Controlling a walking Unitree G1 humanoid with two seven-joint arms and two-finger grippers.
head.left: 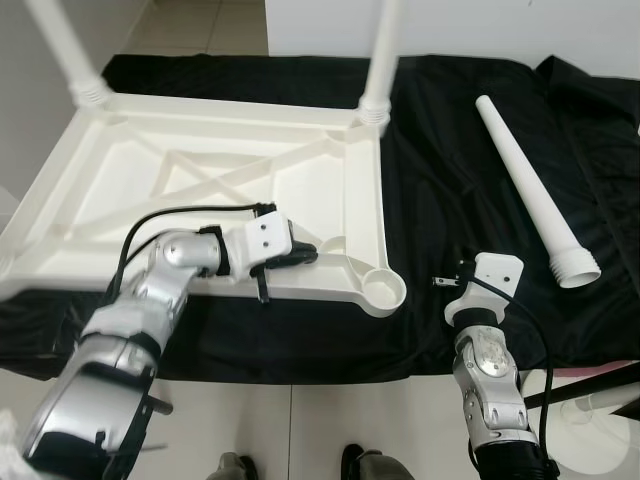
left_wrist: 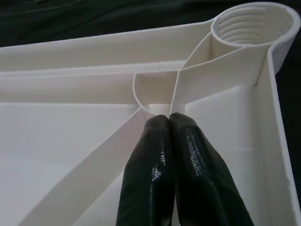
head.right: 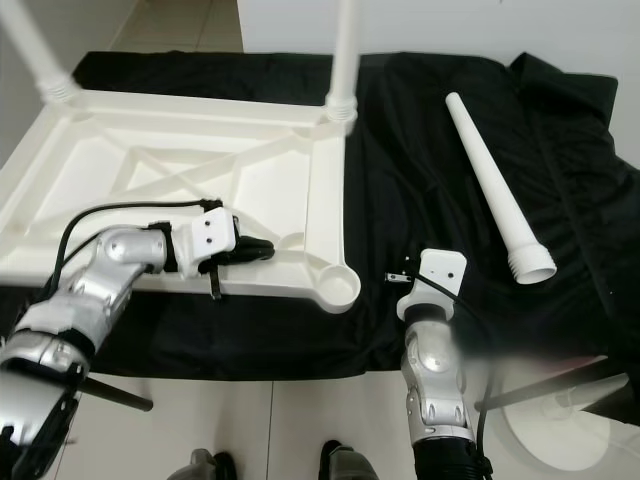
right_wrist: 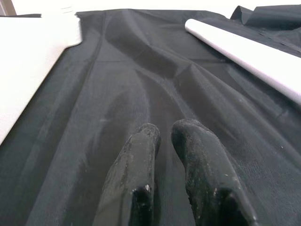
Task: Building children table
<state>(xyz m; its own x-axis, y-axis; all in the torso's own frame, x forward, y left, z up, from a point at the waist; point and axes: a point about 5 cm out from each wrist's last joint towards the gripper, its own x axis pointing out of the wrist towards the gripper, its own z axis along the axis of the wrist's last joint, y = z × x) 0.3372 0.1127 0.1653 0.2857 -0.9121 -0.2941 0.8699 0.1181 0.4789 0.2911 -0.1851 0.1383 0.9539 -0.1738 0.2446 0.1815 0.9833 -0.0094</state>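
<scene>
The left gripper (left_wrist: 168,117) is seen with its two black fingers (left_wrist: 150,165) pressed tight together, and a thin rib of the table top is held between them. Its tips are laid inside the upside-down white table top (head.left: 130,190), right against that rib near one corner. Just past the tips a small round cup is formed by the ribs, and a little further on the empty leg socket (left_wrist: 251,23) is found, with screw ridges seen inside it. Part of the socket's rim is cut off at the picture's edge in the left wrist view.

Further out, two white legs (head.left: 385,50) are already stood up in the far corners of the table top. Their upper ends are cut off by the top of the head views. The near left corner of the table top is cut off at the left edge of the head views.

The right gripper (right_wrist: 162,132) is held low over the black cloth (right_wrist: 117,94), with its fingers a small gap apart and nothing in them. In the head views its fingers are mostly hidden by the white wrist. Beyond it and off to its right, a loose white leg (head.left: 530,190) is laid on the cloth, well apart from the table top.

Something white and round (head.right: 560,430) is seen on the floor by the right arm, but it cannot be made out.
</scene>
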